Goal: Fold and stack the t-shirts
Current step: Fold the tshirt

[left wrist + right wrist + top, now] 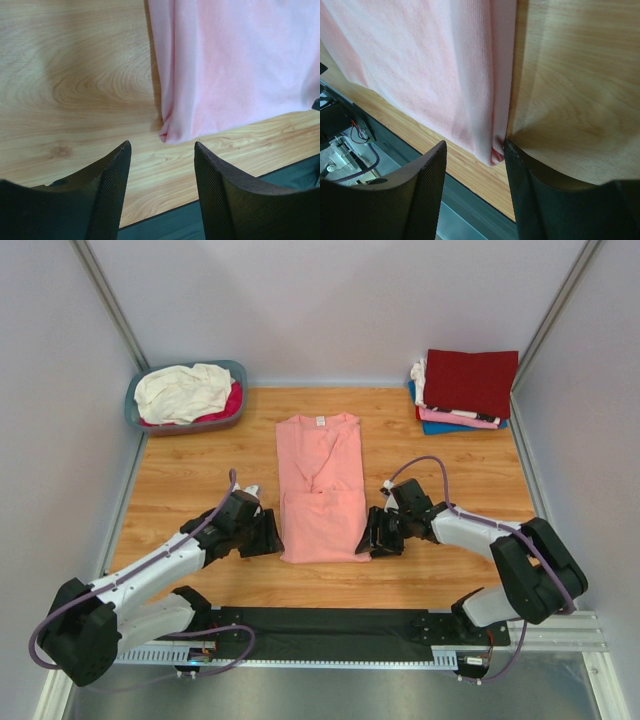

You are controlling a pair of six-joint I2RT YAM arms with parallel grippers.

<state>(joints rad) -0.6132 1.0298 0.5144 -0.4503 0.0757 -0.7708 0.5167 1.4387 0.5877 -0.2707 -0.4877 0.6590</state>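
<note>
Progress looks to be somewhere past the middle, judged by how the cloth lies. A stack [465, 390] of folded t-shirts sits at the far right corner of the table [180, 470], with a dark red tee [470, 380] on top and pink, blue and white edges showing beneath it. The salmon-pink t-shirt [320, 485] lies flat in the middle of the table as a narrow column, collar away from the arms, sleeves tucked in, and a crosswise edge about halfway down suggests the hem end is already doubled. It is not yet a compact square and not yet on the stack. The left gripper [162, 146] sits low at the shirt's near left corner, jaws spread and holding nothing, the corner just ahead of the gap. The right gripper [475, 144] is at the near right corner, jaws likewise apart, the cloth tip lying between them against one finger. Left to do, probably: another fold and the carry to the stack, then the cream-white tee [185, 390] and magenta tee [232, 400] heaped in the basket [133, 405] at far left.
</note>
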